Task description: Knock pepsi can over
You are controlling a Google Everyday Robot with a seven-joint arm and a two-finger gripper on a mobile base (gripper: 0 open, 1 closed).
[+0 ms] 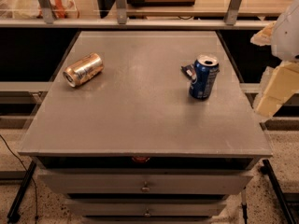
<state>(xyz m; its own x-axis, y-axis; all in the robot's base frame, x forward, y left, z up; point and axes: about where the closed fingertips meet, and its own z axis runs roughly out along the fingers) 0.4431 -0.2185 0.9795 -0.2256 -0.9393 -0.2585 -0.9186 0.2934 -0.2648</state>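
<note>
View of the surface at the start of the knock. The pepsi can stands upright at about 2 o'clock from the surface's centre, silver top up, so the task's one step is not yet done. A small dark wrapper lies just beside the can at its 10 o'clock. A gold can lies on its side at 10 o'clock from the centre, well apart from the pepsi can. The gripper hangs off the surface's edge at 3 o'clock, apart from the can and touching nothing. It is open. What is left, judged from this layout, is the whole task: the reach in toward 9 o'clock, contact with the can's side, and the tip-over.
</note>
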